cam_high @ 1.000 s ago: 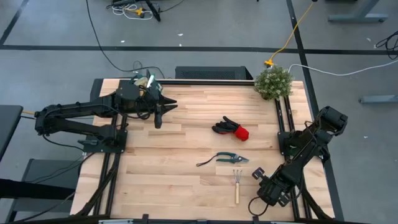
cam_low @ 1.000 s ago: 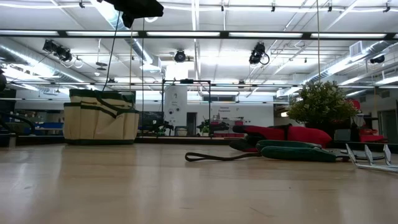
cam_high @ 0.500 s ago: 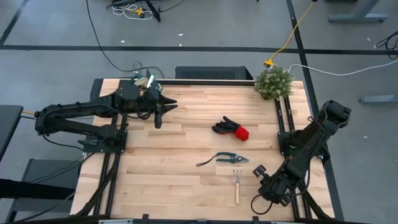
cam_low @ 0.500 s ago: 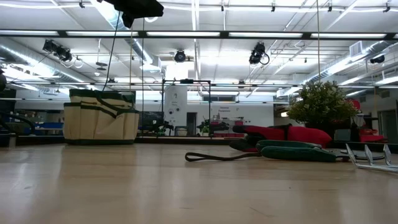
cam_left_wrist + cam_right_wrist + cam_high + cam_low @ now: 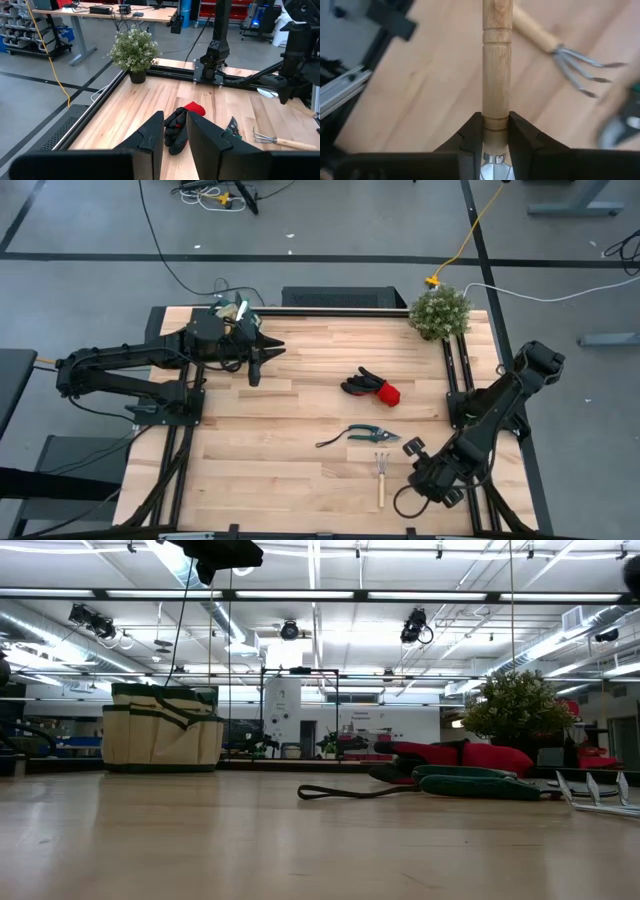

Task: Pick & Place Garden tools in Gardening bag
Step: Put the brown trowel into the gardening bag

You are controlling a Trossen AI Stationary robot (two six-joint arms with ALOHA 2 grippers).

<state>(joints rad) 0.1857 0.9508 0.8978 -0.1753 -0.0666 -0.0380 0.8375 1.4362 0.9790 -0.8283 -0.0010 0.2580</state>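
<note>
**Mia:** What did we see in the right gripper (image 5: 496, 121)?

**Ben:** We saw it squeezed shut on a tool's wooden handle (image 5: 497, 65). It held the handle near the metal end, so the stick poked straight out in front. We could not see what kind of tool it was.

**Mia:** Where was that arm?

**Ben:** It was at the near right corner of the table (image 5: 280, 470), just beside the little rake (image 5: 380, 475). The bag (image 5: 160, 730) sat far off at the back left corner, so we thought the tool had a long trip to go.

**Mia:** And the left gripper (image 5: 175, 142)?

**Ben:** Its fingers were a little apart with nothing between them. It hung by the bag, waiting.

**Mia:** What lay out on the wood?

**Ben:** The rake, the shears (image 5: 365, 435) and the gloves (image 5: 370, 387) all lay flat in the middle. The plant (image 5: 438, 312) stood in the back right corner. We thought it was not going in the bag.
</note>
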